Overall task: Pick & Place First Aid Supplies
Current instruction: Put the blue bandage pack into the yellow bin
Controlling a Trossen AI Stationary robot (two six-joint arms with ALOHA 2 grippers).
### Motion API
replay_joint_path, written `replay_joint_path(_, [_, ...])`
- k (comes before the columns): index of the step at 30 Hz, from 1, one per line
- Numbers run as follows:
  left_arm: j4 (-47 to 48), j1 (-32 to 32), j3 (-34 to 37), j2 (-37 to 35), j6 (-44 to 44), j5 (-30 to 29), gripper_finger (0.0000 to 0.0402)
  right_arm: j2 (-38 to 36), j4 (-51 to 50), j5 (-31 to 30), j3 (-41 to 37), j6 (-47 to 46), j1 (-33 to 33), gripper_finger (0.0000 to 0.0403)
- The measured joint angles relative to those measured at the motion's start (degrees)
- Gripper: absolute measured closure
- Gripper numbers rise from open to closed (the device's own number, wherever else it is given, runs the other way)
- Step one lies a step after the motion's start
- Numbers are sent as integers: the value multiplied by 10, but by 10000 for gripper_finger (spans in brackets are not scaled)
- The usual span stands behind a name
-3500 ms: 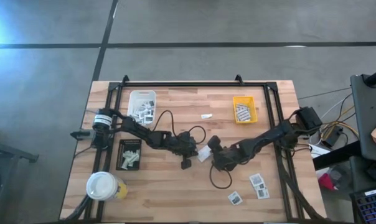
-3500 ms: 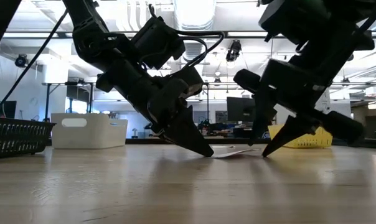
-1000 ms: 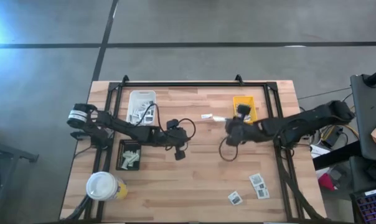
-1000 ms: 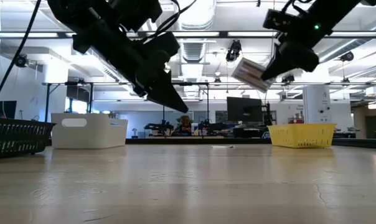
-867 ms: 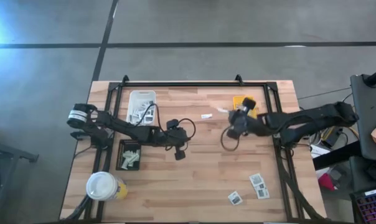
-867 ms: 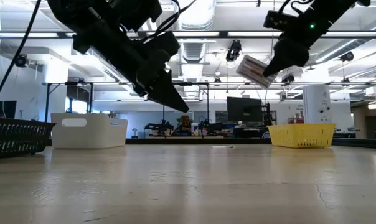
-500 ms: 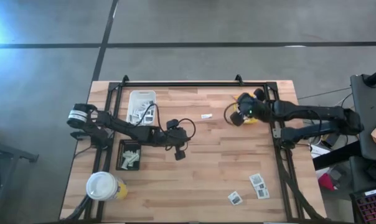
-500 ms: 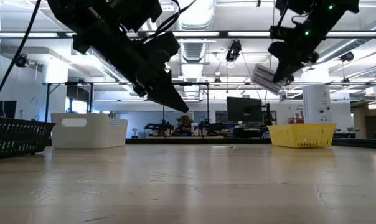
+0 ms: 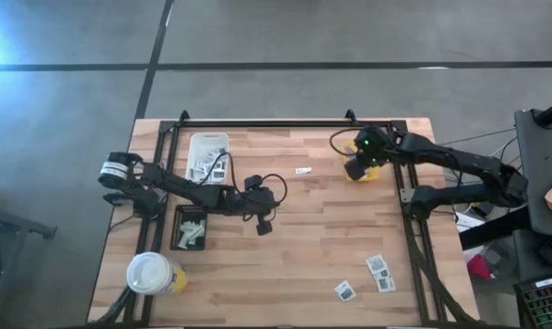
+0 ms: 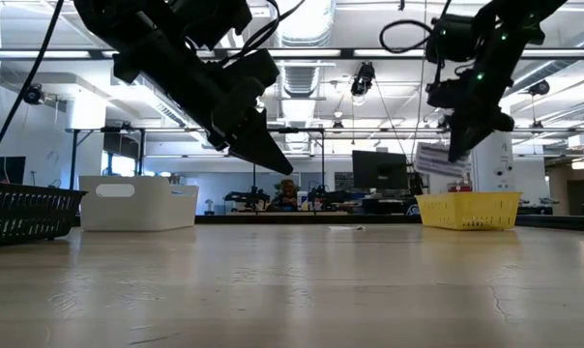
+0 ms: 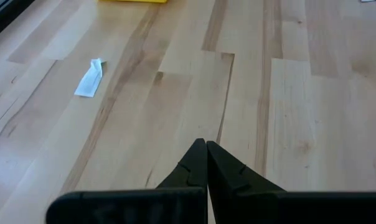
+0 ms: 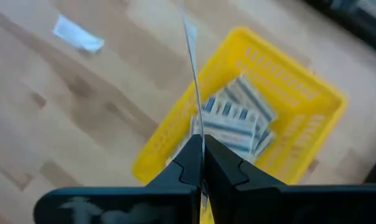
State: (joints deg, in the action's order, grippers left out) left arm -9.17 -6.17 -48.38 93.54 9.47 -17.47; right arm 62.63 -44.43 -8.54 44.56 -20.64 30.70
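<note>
While the right hand [image 12: 202, 149] hangs directly above the yellow tray [image 9: 366, 173] near the worktop's far right corner, its two fingers are clamped on a thin flat white packet [image 12: 191, 81], seen edge-on in the right wrist view. From the low view the same packet [image 10: 440, 160] is held in the air just above the tray's rim [image 10: 468, 210], tilted slightly and not touching it. Several striped packets [image 12: 235, 118] already lie stacked inside the yellow tray.

The left hand [image 11: 206, 158] hovers over the bare middle of the worktop [image 9: 303, 247], with its fingers pressed together and nothing between them. A small white packet [image 9: 303, 170] lies alone on the wood between the white tray and the yellow tray; the left wrist view shows it [image 11: 90, 78] ahead of the left hand and well apart from it.

Remaining supplies:
- Three flat packets with dark printed patches [image 9: 376, 267] lie loose near the worktop's near right corner.
- The white tray [image 9: 208, 155] at the far left holds a pile of packets.
- The black tray [image 9: 190, 228] near the left edge holds pale pieces.

A white-topped yellow cup [image 9: 153, 273] stands at the near left corner.
</note>
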Motion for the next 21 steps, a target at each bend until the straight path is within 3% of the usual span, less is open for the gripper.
replay_joint_path(11, [0, 0, 0, 0, 4, 0, 401, 65, -49, 16, 0, 3, 14, 394])
replay_joint_path(21, [-1, 0, 12, 0, 14, 0, 401, 109, -48, -68, 0, 20, 14, 394])
